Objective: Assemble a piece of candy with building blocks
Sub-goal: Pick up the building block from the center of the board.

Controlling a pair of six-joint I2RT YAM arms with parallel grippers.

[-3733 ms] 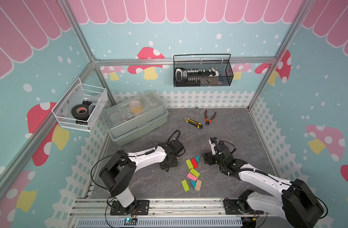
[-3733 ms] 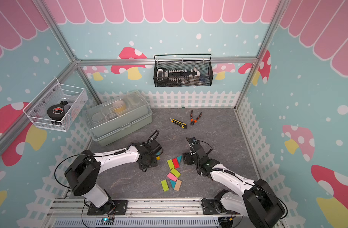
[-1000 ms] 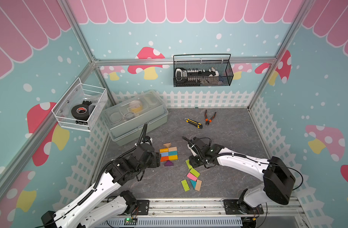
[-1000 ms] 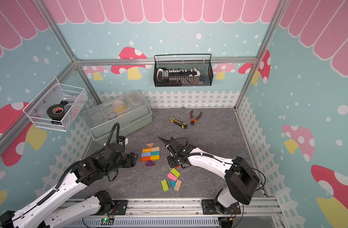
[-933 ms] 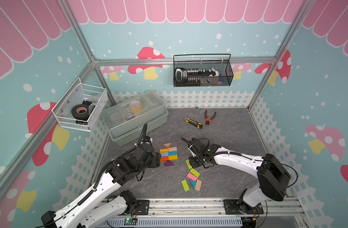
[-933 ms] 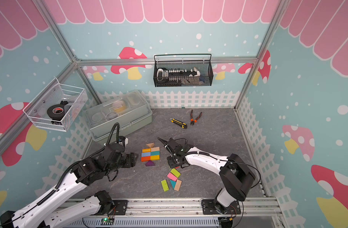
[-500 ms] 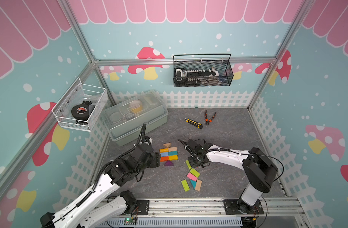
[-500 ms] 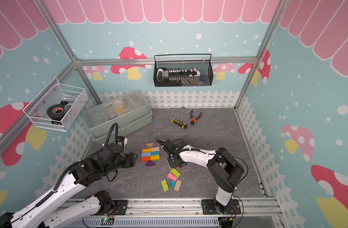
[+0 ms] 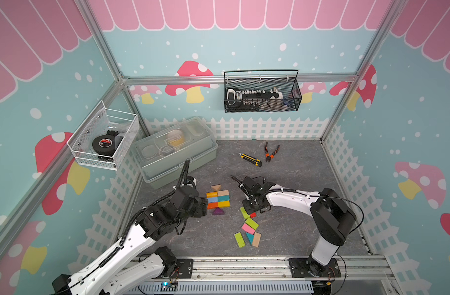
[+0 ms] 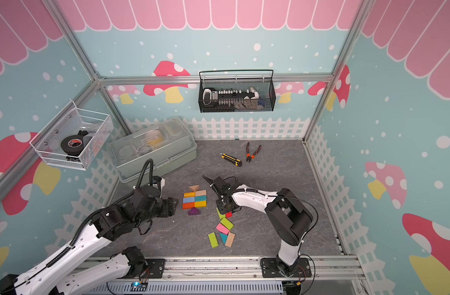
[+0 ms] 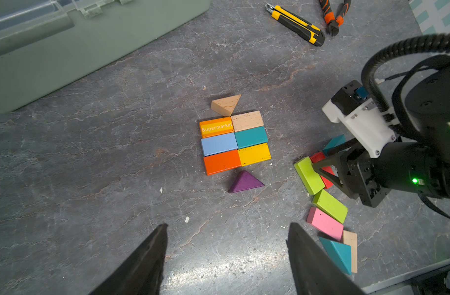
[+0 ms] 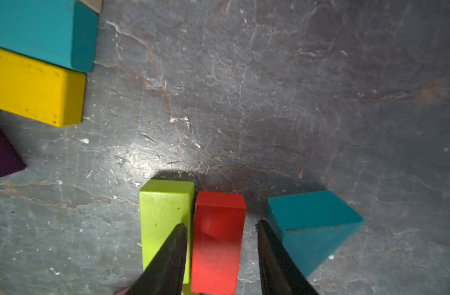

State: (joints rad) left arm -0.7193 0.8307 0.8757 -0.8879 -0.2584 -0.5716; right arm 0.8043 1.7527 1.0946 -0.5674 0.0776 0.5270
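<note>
Several flat building blocks (image 9: 218, 199) lie joined in a two-column rectangle mid-table, also seen in the left wrist view (image 11: 235, 143). A tan wedge (image 9: 216, 187) lies at its far end and a purple wedge (image 9: 218, 211) at its near end. My right gripper (image 12: 221, 224) stands open, fingers straddling a red block (image 12: 217, 237) that lies on the table. A green block (image 12: 162, 212) lies on one side and a teal wedge (image 12: 313, 217) on the other. My left gripper (image 11: 226, 227) is open over bare table, left of the rectangle.
More loose blocks (image 9: 249, 231), green, pink, teal and tan, lie nearer the front rail. A utility knife (image 9: 250, 159) and pliers (image 9: 271, 152) lie at the back. A grey-green plastic box (image 9: 175, 150) fills the back left corner. White fence panels edge the table.
In the last second the right arm's elbow has swung left and its gripper has stayed nearly in place over the red and green blocks. The left arm has stayed almost still.
</note>
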